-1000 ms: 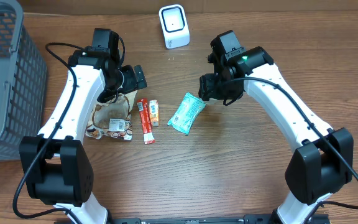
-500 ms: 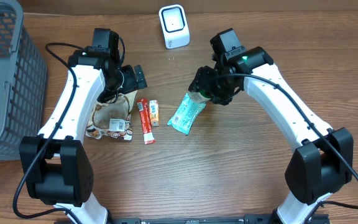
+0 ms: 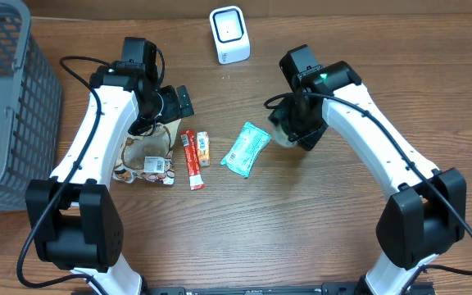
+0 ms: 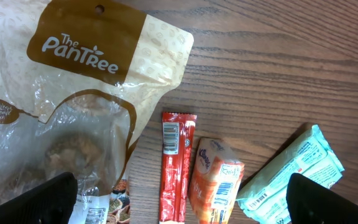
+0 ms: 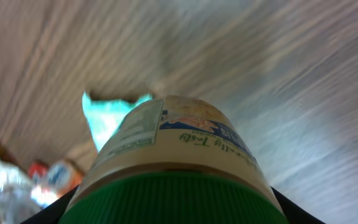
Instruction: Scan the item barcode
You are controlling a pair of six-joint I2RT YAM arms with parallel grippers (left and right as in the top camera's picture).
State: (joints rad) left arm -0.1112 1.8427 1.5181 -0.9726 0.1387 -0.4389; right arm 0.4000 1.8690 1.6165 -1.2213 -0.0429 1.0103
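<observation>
The right gripper [image 3: 292, 124] clasps a green-lidded jar [image 5: 173, 140] over the table [image 3: 318, 213]; the left gripper [image 3: 170, 105] hangs fully spread, empty, above the PanTree bag [image 4: 86, 93]

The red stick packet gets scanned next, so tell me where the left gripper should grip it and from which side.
I would pinch the red stick packet across its narrow width, coming straight down, at the end farther from the scanner. It lies flat, long and thin. The orange packet crowds the scanner-side half; the other end sticks out past it, with a gap to the brown pouch.
</observation>
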